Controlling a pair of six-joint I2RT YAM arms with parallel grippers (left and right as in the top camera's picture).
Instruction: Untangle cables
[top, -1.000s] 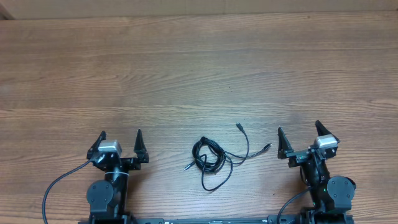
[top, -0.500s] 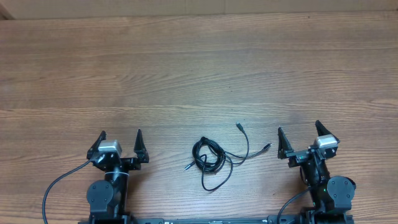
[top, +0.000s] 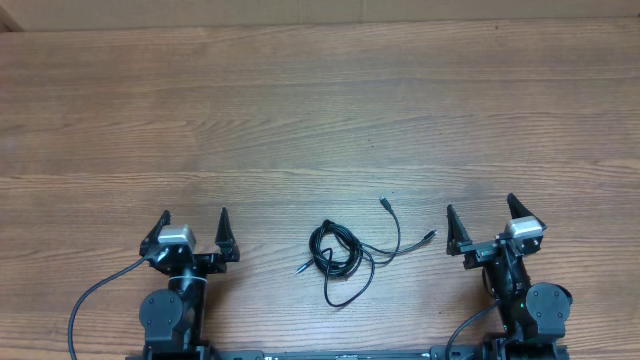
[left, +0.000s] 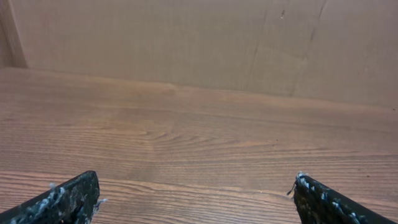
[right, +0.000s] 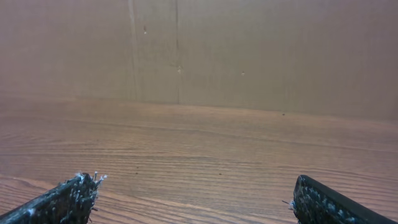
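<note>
The two thin black cables (top: 340, 255) lie tangled in a small coil on the wooden table, near the front edge between the arms. Loose ends with small plugs reach out toward the right (top: 428, 237) and up (top: 384, 202). My left gripper (top: 193, 222) is open and empty, left of the coil. My right gripper (top: 481, 214) is open and empty, right of the coil. Both wrist views show only spread fingertips, the left gripper (left: 196, 190) and the right gripper (right: 196, 186), over bare wood. The cables are out of view there.
The wooden table (top: 320, 120) stretches far behind the cables. A cardboard-coloured wall (left: 199, 43) stands at its far edge. Thick black arm wires (top: 85, 305) hang by the arm bases at the front.
</note>
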